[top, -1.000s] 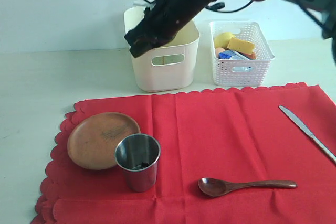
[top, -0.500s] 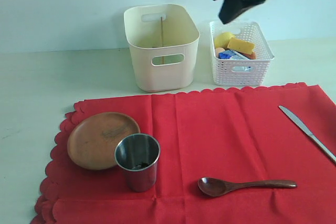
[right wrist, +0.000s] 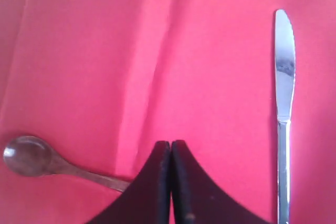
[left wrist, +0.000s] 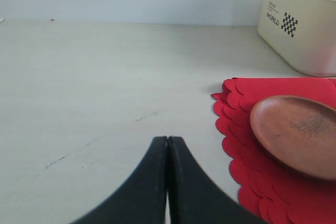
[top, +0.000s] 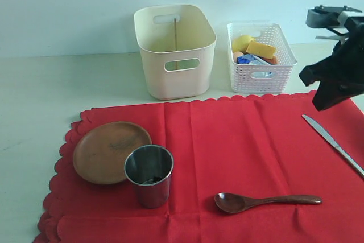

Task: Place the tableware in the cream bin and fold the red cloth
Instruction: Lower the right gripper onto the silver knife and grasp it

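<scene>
Plate [top: 111, 152], cup [top: 149, 176], spoon [top: 266, 201], knife [top: 333, 143] on flat red cloth [top: 227, 146]; cream bin [top: 170, 83] behind

The pale, matte off-white desk [top: 45, 83] carries three things directly. A large, scallop-edged bright red cloth [top: 227, 140] lies flat over its near part, spread beneath the right jaws. One scalloped corner of it sits ahead of the left jaws and off to one side, with bare, faintly scuffed desk under and straight ahead of them. A tall smooth cream plastic bin [top: 176, 55] and a lower white lattice-sided plastic basket [top: 260, 61] stand apart on bare desk just past the cloth's far edge, the basket nearer the right jaws.
</scene>
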You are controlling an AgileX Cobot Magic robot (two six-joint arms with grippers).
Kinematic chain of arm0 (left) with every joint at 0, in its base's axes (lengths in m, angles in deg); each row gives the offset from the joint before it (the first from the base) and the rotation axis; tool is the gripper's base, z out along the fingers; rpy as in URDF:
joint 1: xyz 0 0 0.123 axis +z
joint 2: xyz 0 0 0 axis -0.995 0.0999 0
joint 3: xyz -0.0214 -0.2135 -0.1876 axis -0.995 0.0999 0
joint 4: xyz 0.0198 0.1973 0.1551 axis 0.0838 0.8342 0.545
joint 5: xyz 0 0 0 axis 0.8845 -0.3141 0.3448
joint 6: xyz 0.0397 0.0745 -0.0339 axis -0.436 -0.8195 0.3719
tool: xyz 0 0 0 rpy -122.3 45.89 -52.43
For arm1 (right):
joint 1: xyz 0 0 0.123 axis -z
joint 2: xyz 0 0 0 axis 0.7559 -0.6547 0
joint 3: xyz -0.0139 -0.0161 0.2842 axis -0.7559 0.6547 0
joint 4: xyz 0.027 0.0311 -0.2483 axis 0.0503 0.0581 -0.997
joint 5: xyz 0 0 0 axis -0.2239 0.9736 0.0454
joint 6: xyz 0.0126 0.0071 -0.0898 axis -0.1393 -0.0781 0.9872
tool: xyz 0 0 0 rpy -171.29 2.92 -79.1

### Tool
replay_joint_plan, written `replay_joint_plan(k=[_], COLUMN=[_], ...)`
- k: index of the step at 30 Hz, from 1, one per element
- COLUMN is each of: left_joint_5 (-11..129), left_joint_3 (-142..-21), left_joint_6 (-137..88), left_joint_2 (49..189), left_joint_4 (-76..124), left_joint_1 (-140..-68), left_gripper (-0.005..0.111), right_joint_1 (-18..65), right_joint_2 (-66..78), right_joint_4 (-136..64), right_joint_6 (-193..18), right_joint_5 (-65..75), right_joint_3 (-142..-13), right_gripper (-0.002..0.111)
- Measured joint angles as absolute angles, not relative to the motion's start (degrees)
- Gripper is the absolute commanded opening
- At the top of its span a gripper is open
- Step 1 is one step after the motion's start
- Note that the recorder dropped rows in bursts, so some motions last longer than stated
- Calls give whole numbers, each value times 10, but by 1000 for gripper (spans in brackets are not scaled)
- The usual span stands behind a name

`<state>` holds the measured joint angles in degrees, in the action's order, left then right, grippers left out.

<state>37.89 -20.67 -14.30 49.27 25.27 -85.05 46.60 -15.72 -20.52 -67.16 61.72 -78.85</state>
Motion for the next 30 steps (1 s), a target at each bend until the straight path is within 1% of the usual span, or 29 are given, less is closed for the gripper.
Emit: replay_joint_plan(k=[6,8,17,23,30], left_joint_5=[379,379,379,379,379], left_joint_3=[-207,-207,-207,-207,-207], left_joint_6=[-143,-143,-143,-143,-143], left_joint_2=[493,493,493,493,493], left_joint_4=[253,253,253,253,253], left_joint_1=[-851,-851,-851,-851,-851], left_gripper=[0,0,0,0,0], right_joint_1=[467,467,473,503,539], right_joint_2=[-157,-160,-237,-279,-283], right_joint_4=[-249,-270,-432,-413,-372], right_joint_6=[-672,-672,-798,-792,-765], right_joint_5=[568,558,557,558,508], right_joint_3=[-751,-746,-743,-739,-711], right_gripper=[31,35,35,35,35])
